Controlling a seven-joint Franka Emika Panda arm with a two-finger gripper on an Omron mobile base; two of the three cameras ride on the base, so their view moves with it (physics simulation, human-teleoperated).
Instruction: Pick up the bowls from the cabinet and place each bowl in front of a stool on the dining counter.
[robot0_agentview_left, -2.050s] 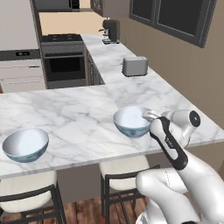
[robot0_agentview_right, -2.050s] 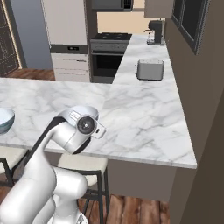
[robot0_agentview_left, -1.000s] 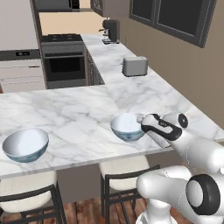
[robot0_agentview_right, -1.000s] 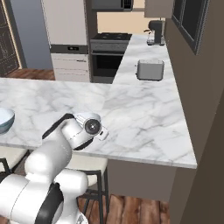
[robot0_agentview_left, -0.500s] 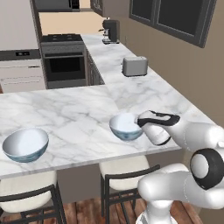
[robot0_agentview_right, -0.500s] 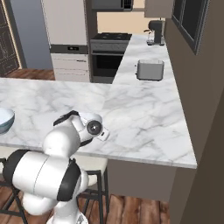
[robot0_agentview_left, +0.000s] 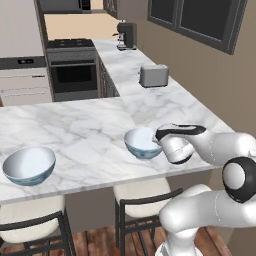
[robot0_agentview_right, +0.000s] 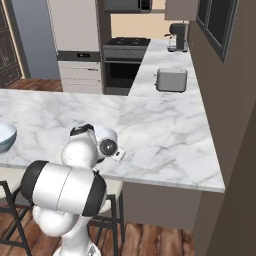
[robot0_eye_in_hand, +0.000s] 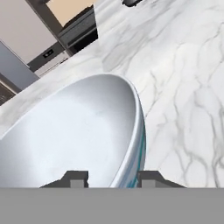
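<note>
Since the earlier frames your gripper (robot0_eye_in_hand: 109, 177) has lowered the right bowl (robot0_agentview_left: 142, 142) toward the dining counter (robot0_agentview_left: 75, 135), fingers pinching its rim.

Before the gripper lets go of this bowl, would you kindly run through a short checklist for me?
1. Gripper clamped on the rim of the round white blue-patterned bowl: ok.
2. Held bowl resting on the white marble dining counter: cannot tell.
3. Bowl above a cream-cushioned stool: ok.
4. Bowl upright: ok.
5. Matching second bowl already on the counter above the other stool: ok.
</note>
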